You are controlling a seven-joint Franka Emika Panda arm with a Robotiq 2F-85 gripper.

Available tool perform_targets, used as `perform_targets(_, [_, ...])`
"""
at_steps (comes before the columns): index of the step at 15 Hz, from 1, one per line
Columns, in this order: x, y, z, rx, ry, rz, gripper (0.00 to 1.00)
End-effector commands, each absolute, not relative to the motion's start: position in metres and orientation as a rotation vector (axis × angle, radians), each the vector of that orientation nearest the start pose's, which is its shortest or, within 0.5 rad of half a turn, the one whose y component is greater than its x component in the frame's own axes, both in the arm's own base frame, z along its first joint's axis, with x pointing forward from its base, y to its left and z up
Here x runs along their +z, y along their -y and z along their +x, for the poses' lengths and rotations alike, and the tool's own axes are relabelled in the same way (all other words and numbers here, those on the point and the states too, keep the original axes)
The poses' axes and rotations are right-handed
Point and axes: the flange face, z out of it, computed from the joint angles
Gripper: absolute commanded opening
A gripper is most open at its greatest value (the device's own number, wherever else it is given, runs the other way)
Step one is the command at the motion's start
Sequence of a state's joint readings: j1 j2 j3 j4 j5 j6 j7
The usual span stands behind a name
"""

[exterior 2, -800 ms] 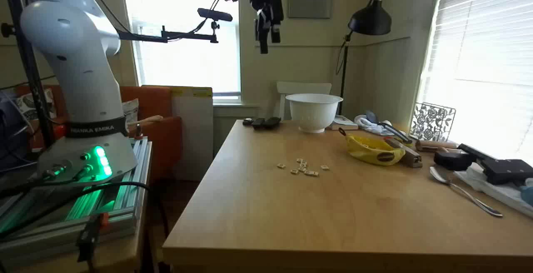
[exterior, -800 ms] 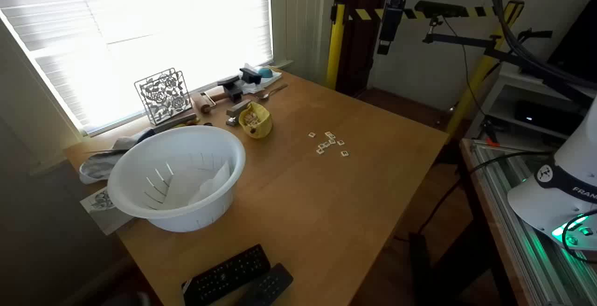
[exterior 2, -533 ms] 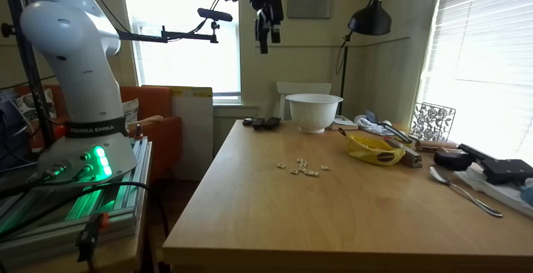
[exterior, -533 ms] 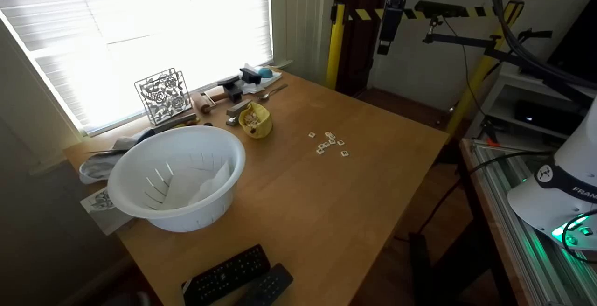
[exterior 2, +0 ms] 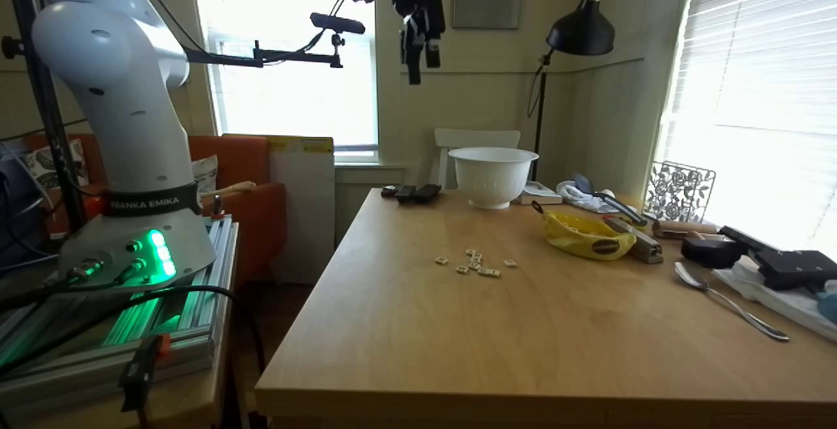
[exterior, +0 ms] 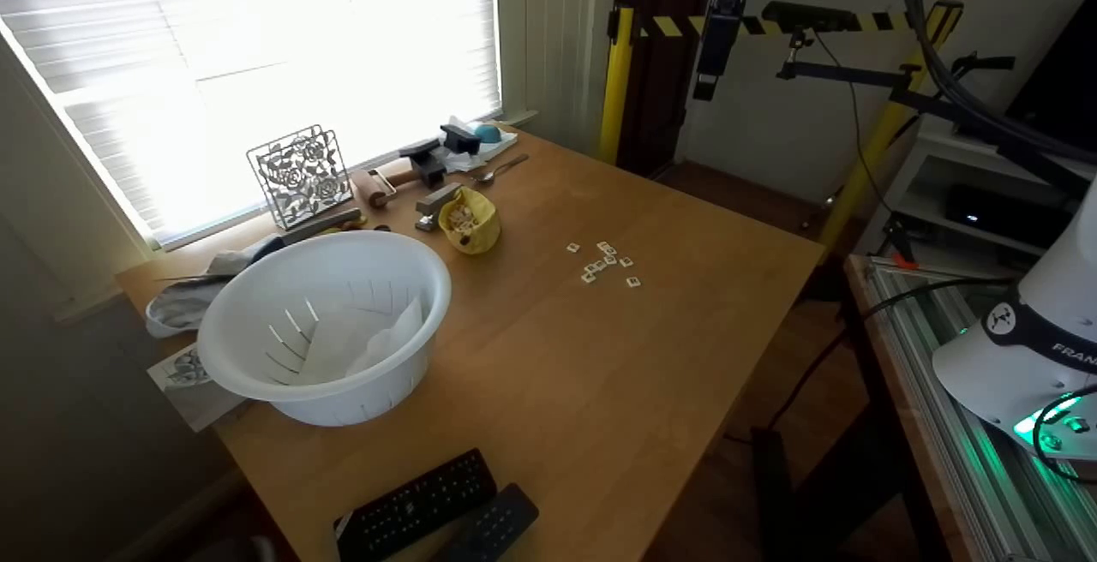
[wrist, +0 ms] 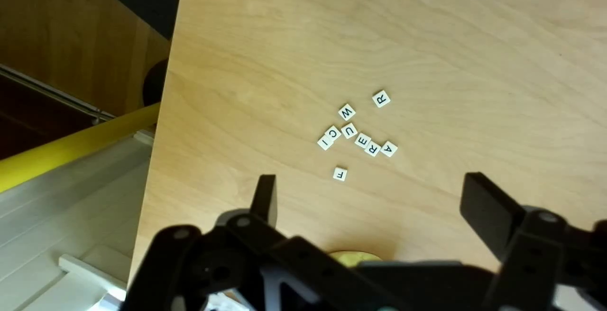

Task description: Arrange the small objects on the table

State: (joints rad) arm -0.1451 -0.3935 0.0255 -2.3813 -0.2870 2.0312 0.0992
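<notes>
Nothing visible has moved since the earlier frame. At the wrist view's centre, letter tiles (wrist: pixel 349 131) run left to right from I to A, scattered on the counter (wrist: pixel 237 88); the claw (wrist: pixel 372 180), spread wide and empty, spans lower left to lower right. We judge arranging not yet begun; next, lower and narrow onto one tile.

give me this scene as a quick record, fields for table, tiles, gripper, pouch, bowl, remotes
surface: wooden table
objects: nine letter tiles, lying flat
layout: loose scatter, no single row
letters: R twice, plus U, C, E, A, F among others
gripper: open, holding nothing, raised high
yellow pouch: open-topped, pale pieces inside
white bowl: upright on the table
black remotes: near the bowl
</notes>
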Motion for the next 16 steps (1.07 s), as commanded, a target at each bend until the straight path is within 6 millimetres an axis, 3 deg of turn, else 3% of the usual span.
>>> perform_targets(1, [0.459, 0.073, 0.43, -0.004, -0.169, -3.426, 1.0])
perform_targets(7, [0.374, 0.114, 0.402, 0.295, -0.226, -3.342, 1.0])
perform_targets(12, [0.316, 0.12, 0.377, 0.494, -0.176, -3.151, 1.0])
perform_targets(13, [0.307, 0.118, 0.375, 0.544, -0.174, -3.142, 1.0])
perform_targets(14, [0.323, 0.121, 0.377, 0.51, -0.194, -3.185, 1.0])
perform_targets(16, [0.31, 0.12, 0.374, 0.557, -0.186, -3.166, 1.0])
